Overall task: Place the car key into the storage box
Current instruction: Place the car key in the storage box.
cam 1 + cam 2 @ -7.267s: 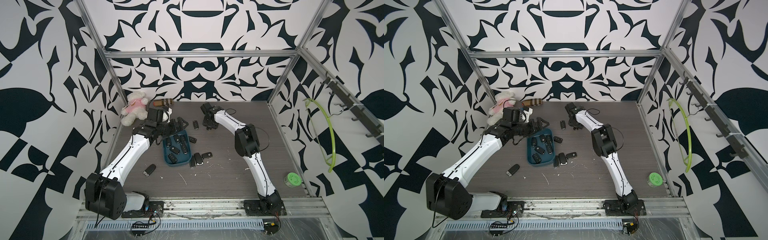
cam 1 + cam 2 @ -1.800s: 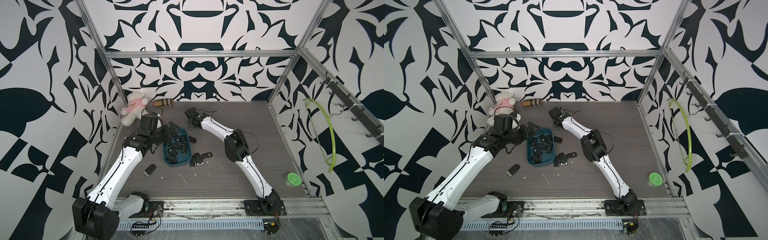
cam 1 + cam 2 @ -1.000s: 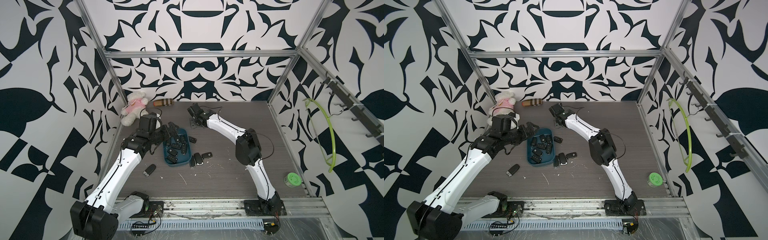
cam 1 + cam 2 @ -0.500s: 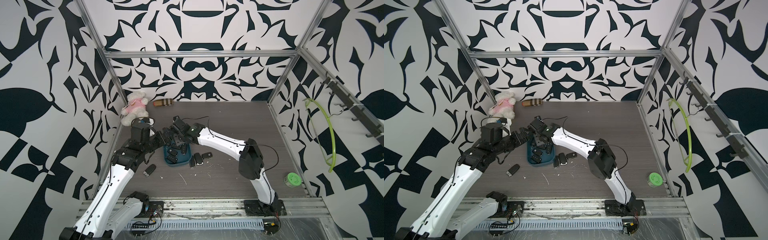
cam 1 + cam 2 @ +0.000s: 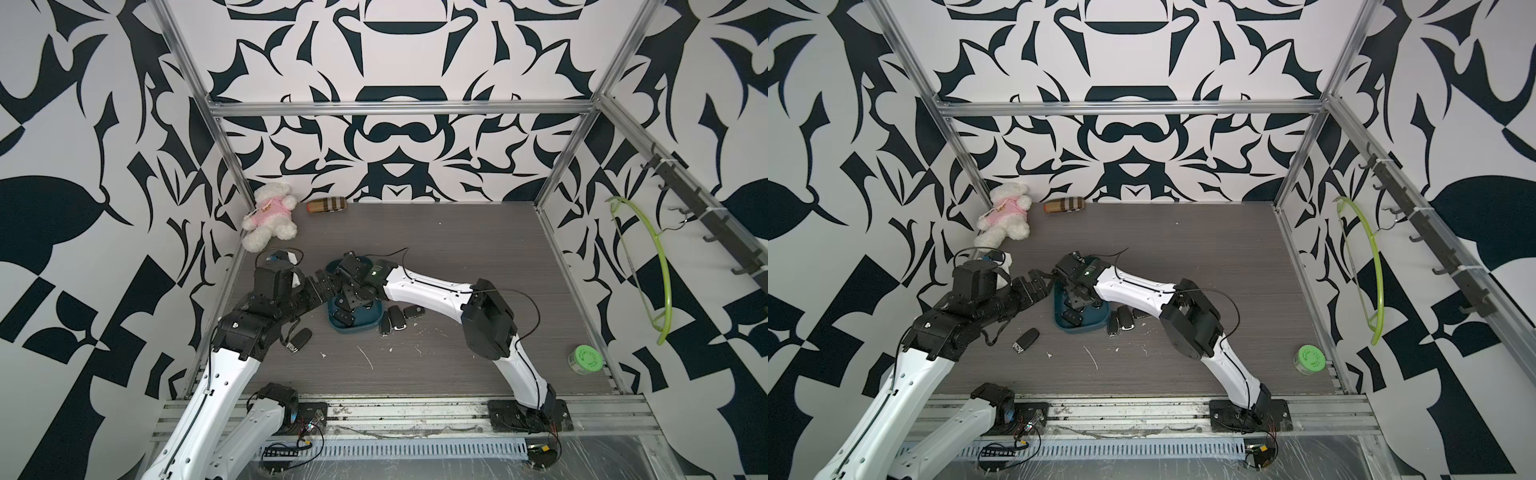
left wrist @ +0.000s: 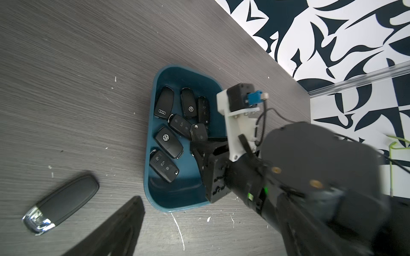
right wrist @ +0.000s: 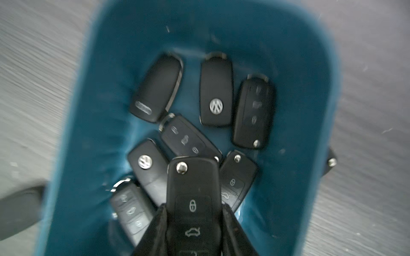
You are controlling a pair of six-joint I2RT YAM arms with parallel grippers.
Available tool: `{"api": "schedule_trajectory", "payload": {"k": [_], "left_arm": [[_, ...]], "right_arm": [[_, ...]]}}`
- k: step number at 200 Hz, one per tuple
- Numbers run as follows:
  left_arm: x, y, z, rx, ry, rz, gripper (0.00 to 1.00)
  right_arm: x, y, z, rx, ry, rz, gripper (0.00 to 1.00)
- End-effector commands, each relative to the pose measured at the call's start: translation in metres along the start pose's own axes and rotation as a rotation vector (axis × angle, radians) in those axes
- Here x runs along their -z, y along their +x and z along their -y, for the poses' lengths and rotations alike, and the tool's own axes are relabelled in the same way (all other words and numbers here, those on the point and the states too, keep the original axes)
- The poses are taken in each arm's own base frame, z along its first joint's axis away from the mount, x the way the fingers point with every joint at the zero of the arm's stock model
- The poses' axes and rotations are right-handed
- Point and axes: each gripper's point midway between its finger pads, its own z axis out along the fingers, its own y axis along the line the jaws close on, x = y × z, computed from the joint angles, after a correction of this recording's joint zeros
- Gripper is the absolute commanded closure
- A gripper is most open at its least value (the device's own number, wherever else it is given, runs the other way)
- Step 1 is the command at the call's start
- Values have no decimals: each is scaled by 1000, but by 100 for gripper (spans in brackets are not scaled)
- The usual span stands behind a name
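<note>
White arm links (image 5: pixel 424 286), black joint housings (image 5: pixel 488 320), thin black cables (image 5: pixel 538 319), matte dark right gripper (image 7: pixel 193 207), possibly a green status light (image 6: pixel 265 190).

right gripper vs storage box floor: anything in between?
The right gripper, fingers shut on a car key, hangs over the storage box. Only loose key fobs lie on the box floor beneath it; the right wrist view shows this.

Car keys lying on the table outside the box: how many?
4: one key between the storage box and left arm; three keys clustered on its other side, by the right arm. More may be hidden.
</note>
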Motion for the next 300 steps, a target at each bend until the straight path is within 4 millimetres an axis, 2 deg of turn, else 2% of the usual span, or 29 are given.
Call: {"api": "schedule_trajectory", "payload": {"k": [1,35,70,88,118,133,155,187,207,230,273,300], "left_arm": [[4,-6,8,-1,33,29,1],[4,-5,6,1,29,27,1],[4,-5,6,3,29,30,1],[4,-6,6,3,28,32,1],[4,-6,6,1,26,32,1],[4,-6,6,0,26,31,1],[3,-6,5,1,24,31,1],[2,-6,5,2,24,30,1],[2,-6,5,0,24,28,1],[1,-6,6,0,26,26,1],[3,-10,9,-11,26,33,1],[4,-13,15,-18,49,35,1]], "right_arm": [[7,8,-8,0,-7,-6,70],[0,24,-17,11,-32,-60,70],[-7,26,-18,15,-18,-70,70],[-9,26,-12,19,13,-81,70],[-13,20,12,12,120,-74,70],[-12,17,16,13,133,-66,70],[-12,18,12,23,116,-73,70],[-15,19,-4,38,57,-72,70],[-13,17,-11,42,32,-60,65],[-6,8,-15,36,15,-34,54],[23,-13,-16,38,-3,34,48],[45,-30,-8,15,-11,88,44]]}}
